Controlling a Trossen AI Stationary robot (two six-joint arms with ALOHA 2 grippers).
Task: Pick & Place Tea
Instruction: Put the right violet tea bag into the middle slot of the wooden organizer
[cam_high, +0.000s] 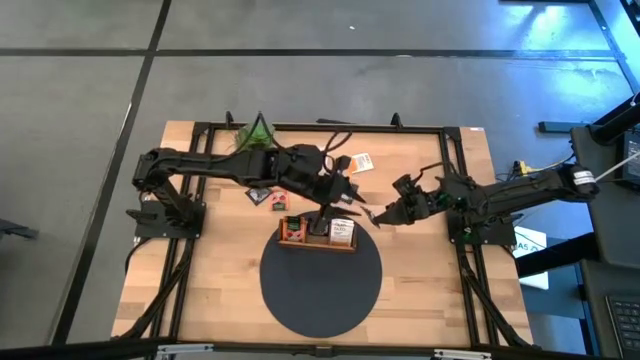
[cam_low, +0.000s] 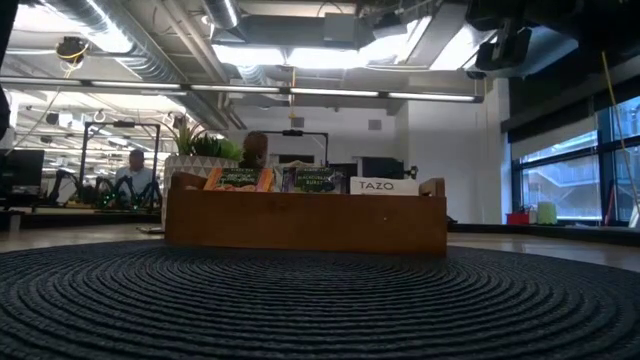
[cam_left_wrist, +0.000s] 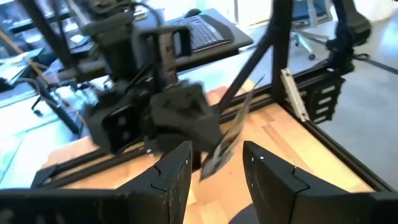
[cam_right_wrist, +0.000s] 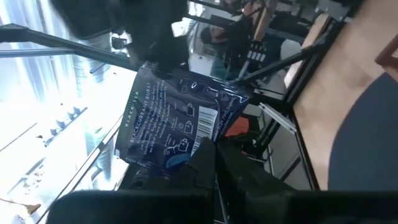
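High view: two arms over a wooden table (cam_high: 420, 280). One round dark mat (cam_high: 321, 278) at lower centre. One wooden tray (cam_high: 318, 236) on the mat's upper edge, with three compartments, packets standing in them; exact count inside cannot be told. One plant (cam_high: 259, 128) at upper centre. Loose packets on the bare wood: one white-orange (cam_high: 361, 161) above centre, two or three dark and red ones (cam_high: 270, 197) left of the tray. Left gripper (cam_high: 345, 196) above the tray's right end, fingers spread, nothing between them. Right gripper (cam_high: 378, 216) just right of the tray, clenched on one dark packet (cam_high: 360, 213), which sticks out leftward toward the left gripper.

Low view: tray (cam_low: 305, 222) at centre on the mat (cam_low: 320, 300). Three packet tops above its rim: one orange-red one at left, one dark one at middle, one white one marked TAZO (cam_low: 383, 186) at right. Plant (cam_low: 198, 148) behind the tray's left end. No gripper in frame.

Left wrist view: own two fingers (cam_left_wrist: 171, 177) parted at the bottom. Beyond them the right gripper (cam_left_wrist: 205, 149) pinching a thin packet (cam_left_wrist: 231, 132) seen edge-on, long axis running lower left to upper right.

Right wrist view: one dark blue packet (cam_right_wrist: 171, 121), blackcurrant print and barcode facing the camera, nipped at its lower edge by the fingers (cam_right_wrist: 205, 163), tilted, long axis rising toward the upper right.
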